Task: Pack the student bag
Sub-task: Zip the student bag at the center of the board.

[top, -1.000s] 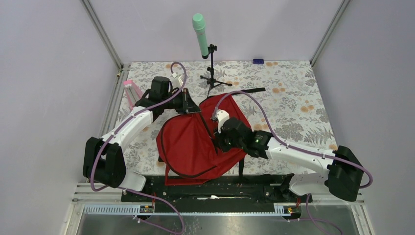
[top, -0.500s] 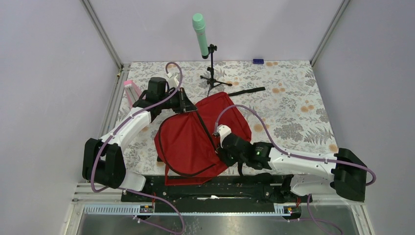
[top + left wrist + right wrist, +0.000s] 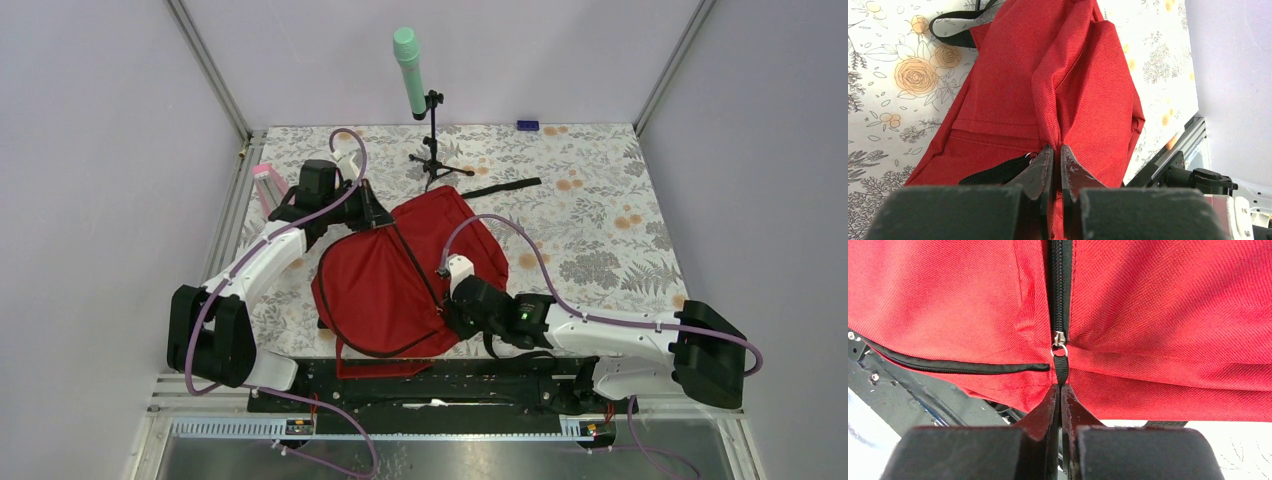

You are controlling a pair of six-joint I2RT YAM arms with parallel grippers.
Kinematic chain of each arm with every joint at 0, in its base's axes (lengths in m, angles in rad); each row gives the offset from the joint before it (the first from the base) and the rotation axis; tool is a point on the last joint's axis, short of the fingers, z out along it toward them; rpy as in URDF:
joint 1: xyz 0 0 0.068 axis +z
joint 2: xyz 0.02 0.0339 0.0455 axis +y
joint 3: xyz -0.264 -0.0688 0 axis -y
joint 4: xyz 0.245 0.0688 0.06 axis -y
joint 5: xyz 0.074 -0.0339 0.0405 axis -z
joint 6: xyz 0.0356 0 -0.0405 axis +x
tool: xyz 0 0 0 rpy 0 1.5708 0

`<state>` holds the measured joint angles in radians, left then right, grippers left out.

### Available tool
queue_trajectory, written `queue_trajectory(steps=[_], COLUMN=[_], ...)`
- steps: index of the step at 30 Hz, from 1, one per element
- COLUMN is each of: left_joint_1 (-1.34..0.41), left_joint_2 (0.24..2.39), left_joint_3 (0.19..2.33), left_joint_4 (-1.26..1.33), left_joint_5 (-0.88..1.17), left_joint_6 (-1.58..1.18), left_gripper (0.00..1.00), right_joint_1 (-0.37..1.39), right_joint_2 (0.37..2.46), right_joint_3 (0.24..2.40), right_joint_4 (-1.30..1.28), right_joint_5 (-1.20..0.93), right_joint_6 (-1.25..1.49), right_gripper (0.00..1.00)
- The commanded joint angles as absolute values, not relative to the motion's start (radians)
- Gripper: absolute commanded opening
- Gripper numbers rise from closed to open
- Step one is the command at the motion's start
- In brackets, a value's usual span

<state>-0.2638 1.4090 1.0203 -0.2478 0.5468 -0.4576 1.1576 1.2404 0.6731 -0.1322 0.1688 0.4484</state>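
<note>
The student bag (image 3: 380,290) is laid on the flowered tabletop (image 3: 600,200), between the two arms. A fold of its red fabric at the far left edge is clamped in the left hand (image 3: 1053,150). The black zipper pull (image 3: 1061,367) at its near right edge is pinched in the right hand (image 3: 1059,390).

No writing can be read in any view.
The student bag (image 3: 380,290) shows only plain red cloth, and the table cover (image 3: 610,190) only a flower print. The small blue thing (image 3: 528,125) at the far edge is too small to read.
</note>
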Motion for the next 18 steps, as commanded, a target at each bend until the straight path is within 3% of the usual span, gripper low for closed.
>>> queue_trajectory(steps=[1, 2, 3, 4, 5, 7, 8, 18], left_joint_1=[-0.232, -0.231, -0.232, -0.232, -0.232, -0.232, -0.232, -0.229], left_joint_2=[1.336, 1.333, 1.329, 1.321, 1.309, 1.286, 1.274, 1.179], left_joint_3=[1.046, 1.045, 1.045, 1.041, 1.035, 1.023, 1.018, 0.983], left_joint_4=[-0.112, -0.116, -0.121, -0.123, -0.119, -0.109, -0.106, -0.104], left_joint_5=[0.463, 0.464, 0.459, 0.445, 0.432, 0.401, 0.384, 0.24], left_joint_6=[-0.441, -0.434, -0.428, -0.424, -0.421, -0.412, -0.407, -0.39], left_gripper=[0.01, 0.28, 0.55, 0.77, 0.95, 0.99, 0.99, 0.99], right_joint_1=[1.174, 1.174, 1.174, 1.173, 1.171, 1.163, 1.149, 0.724], right_joint_2=[1.205, 1.191, 1.173, 1.154, 1.135, 1.097, 1.083, 0.982], right_joint_3=[0.686, 0.694, 0.703, 0.711, 0.719, 0.734, 0.743, 0.772], right_joint_4=[-0.19, -0.193, -0.194, -0.195, -0.198, -0.202, -0.208, -0.281], right_joint_5=[0.216, 0.225, 0.228, 0.246, 0.264, 0.285, 0.283, 0.1], right_joint_6=[0.449, 0.435, 0.418, 0.408, 0.399, 0.372, 0.36, 0.323], right_gripper=[0.0, 0.1, 0.28, 0.59, 0.78, 0.98, 1.0, 1.0])
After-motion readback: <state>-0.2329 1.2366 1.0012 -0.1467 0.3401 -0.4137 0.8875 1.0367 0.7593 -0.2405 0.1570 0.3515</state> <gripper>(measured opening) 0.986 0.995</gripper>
